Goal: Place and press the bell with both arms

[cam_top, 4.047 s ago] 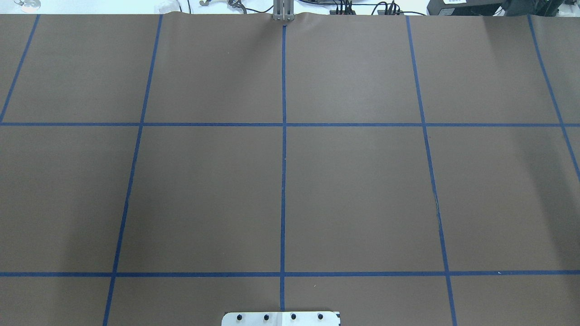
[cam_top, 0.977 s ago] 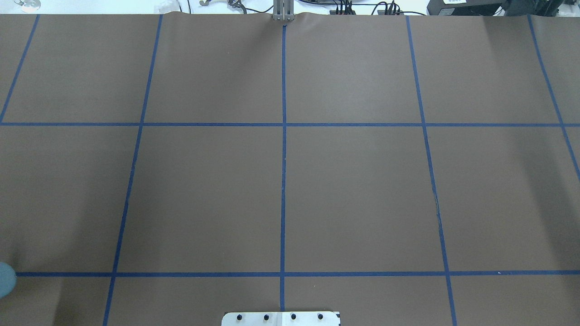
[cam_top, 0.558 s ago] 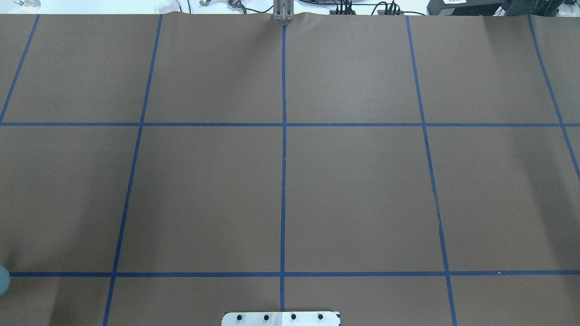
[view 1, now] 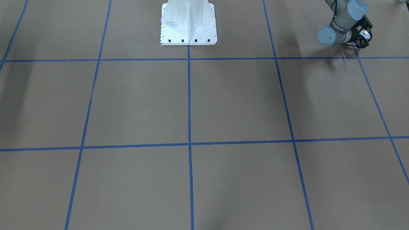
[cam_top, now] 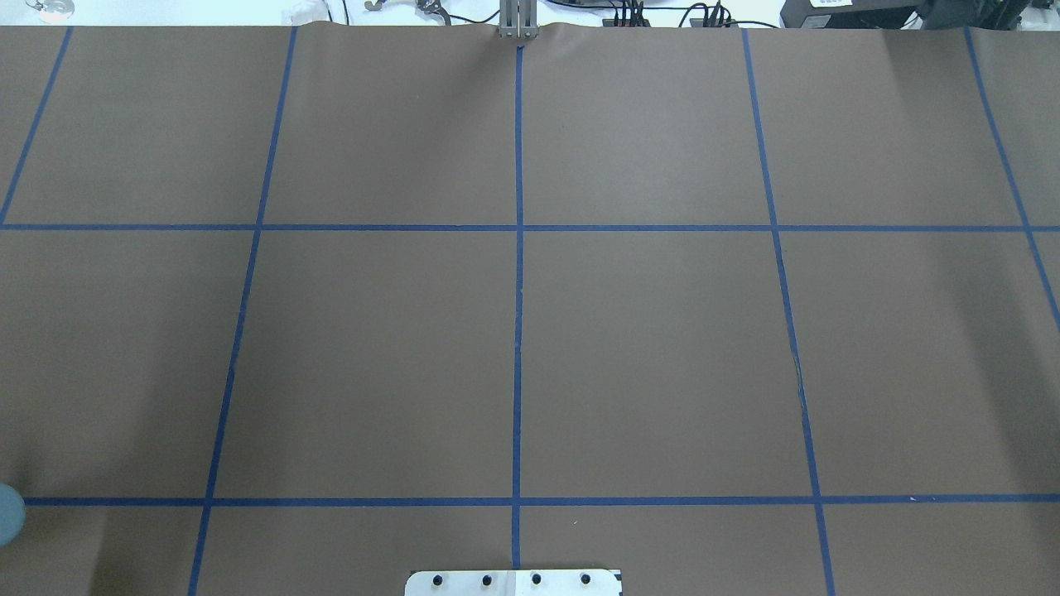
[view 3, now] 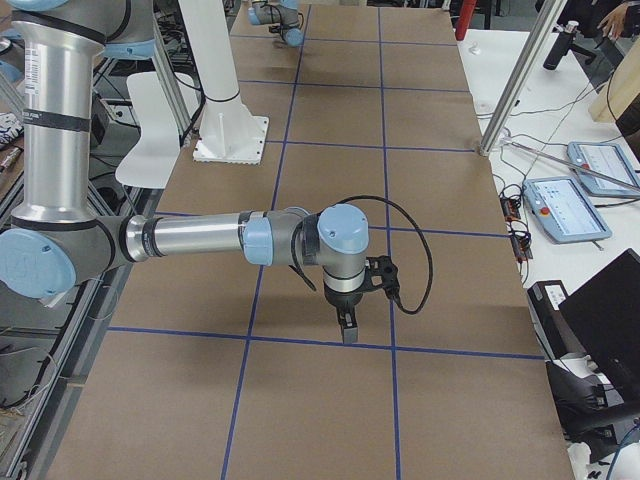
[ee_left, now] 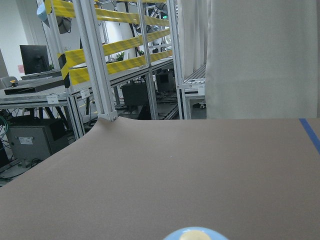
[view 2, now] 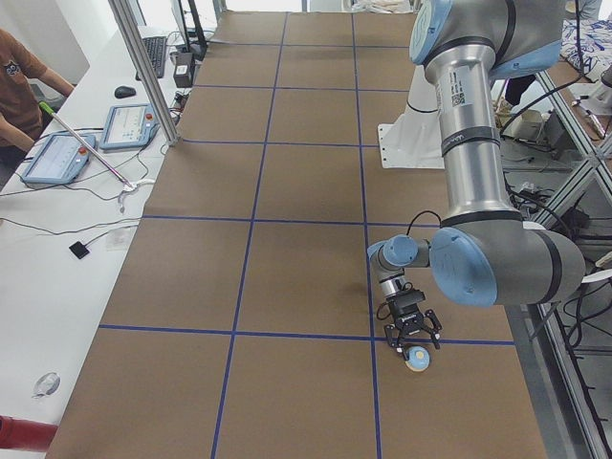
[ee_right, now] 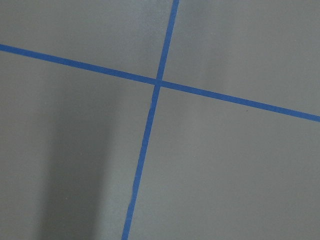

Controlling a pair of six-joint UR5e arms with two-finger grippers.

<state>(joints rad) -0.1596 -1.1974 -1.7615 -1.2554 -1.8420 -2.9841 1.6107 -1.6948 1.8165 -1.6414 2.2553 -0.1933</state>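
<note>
The light-blue bell (view 2: 418,359) with its cream top sits between the fingers of my left gripper (view 2: 415,346), low over the brown table near its left end. In the front-facing view the left gripper (view 1: 363,35) is at the top right, with the bell (view 1: 364,33) in its black fingers. The bell's top (ee_left: 196,234) shows at the bottom edge of the left wrist view. My right gripper (view 3: 347,332) points down over a blue line near the right end. I cannot tell whether it is open. The right wrist view shows only table.
The table is brown paper with a blue tape grid (cam_top: 518,331). The white pedestal (view 1: 188,22) stands at the robot's edge. A light-blue joint cap of the left arm (cam_top: 8,515) pokes in at the overhead view's left edge. Tablets and cables (view 2: 67,153) lie on a side bench.
The left arm's light-blue cap came in at the overhead view's lower left edge since four seconds ago. It has shifted slightly there over the last second.
</note>
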